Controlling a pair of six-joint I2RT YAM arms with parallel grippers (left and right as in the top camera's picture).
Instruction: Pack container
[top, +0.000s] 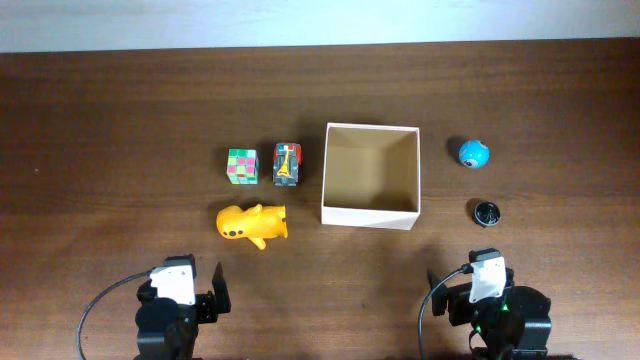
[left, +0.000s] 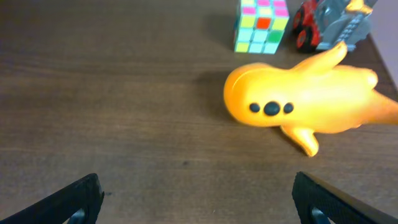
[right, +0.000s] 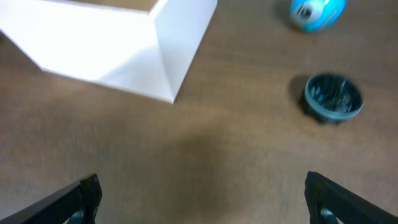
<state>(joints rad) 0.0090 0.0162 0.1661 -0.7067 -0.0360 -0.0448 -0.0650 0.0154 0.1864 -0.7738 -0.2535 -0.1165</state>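
Observation:
The container (top: 370, 215), a square cream-walled cardboard box with a tan inside, stands at the table's middle; its corner shows in the right wrist view (right: 124, 56). Left of it lie an orange toy animal (top: 251, 224) (left: 305, 99), a colourful puzzle cube (top: 242, 166) (left: 261, 25) and a small toy truck (top: 287, 164) (left: 333, 25). Right of it lie a blue ball (top: 473, 153) (right: 317, 12) and a dark round disc (top: 486, 212) (right: 333, 98). My left gripper (left: 199, 199) is open and empty, short of the orange toy. My right gripper (right: 202, 199) is open and empty, short of the container.
The dark wooden table (top: 120, 120) runs to a pale wall strip at the far edge. Both arm bases sit at the near edge, left (top: 178, 300) and right (top: 490, 300).

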